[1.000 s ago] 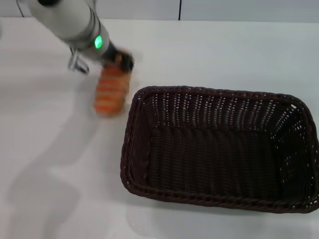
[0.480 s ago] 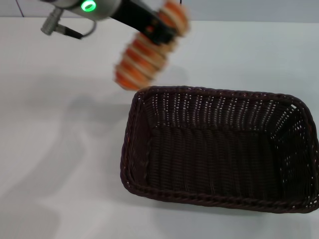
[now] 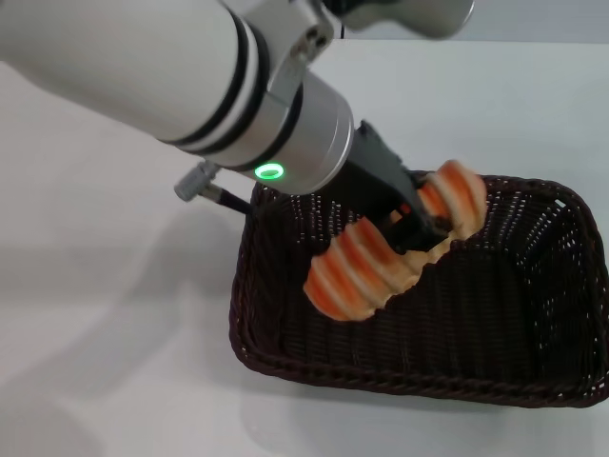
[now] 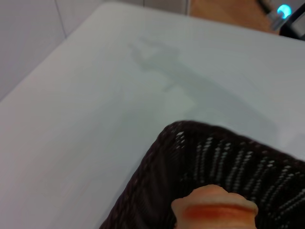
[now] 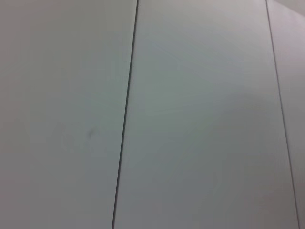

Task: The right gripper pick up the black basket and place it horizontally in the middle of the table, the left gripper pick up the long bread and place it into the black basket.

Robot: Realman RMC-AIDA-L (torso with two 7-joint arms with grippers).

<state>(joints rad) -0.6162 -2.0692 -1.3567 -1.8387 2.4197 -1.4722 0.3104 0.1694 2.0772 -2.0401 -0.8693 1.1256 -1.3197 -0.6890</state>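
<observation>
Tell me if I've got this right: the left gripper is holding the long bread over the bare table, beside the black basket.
Not quite. The left gripper does hold the long bread, but the head view shows it over the inside of the black basket, not over the bare table beside it.

White-grey cylindrical left arm (image 3: pixel 162 76) with black bands, green light, silver plug.

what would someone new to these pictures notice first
The orange-and-tan long bread stands out most, held tilted over the inside of the black basket by the left gripper, whose thick white-grey arm sweeps in from the head view's upper left with a green light glowing near its wrist. The dark woven basket fills the lower right of the white table. The right gripper is out of sight.
</observation>
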